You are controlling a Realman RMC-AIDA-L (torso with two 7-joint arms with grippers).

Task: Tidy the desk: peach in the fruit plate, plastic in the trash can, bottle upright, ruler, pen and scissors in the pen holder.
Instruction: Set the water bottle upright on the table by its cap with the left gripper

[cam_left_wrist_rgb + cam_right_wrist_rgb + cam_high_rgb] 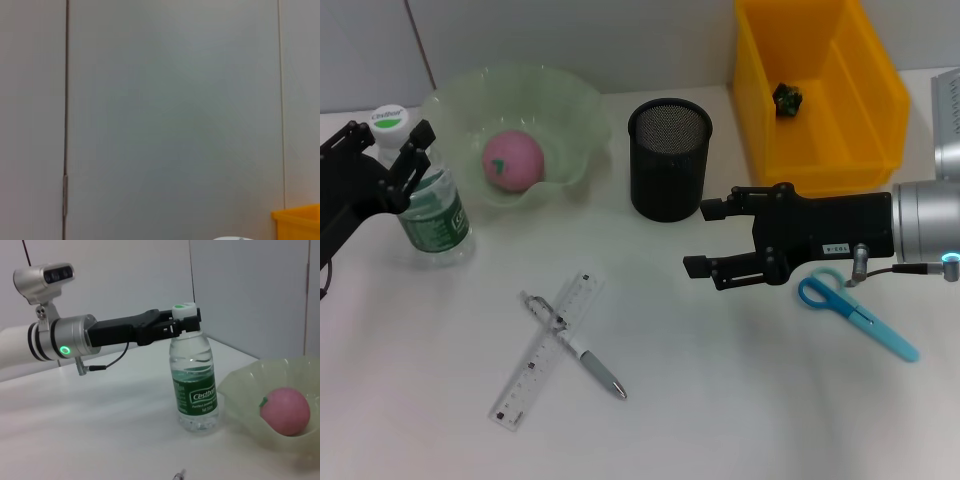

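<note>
The bottle (430,195) stood upright on the white desk (720,400) beside the fruit plate (570,110) holding the peach (513,160); the left gripper (398,150) was clamped around its neck. Ruler (545,350) lay crossed with the pen (575,345), scissors (855,310) right under the wide-open, empty right gripper (710,238). Plain grey wall panels behind.

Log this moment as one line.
left gripper shut on bottle, upright | right gripper open above desk | peach in fruit plate | scissors, ruler, pen out
</note>
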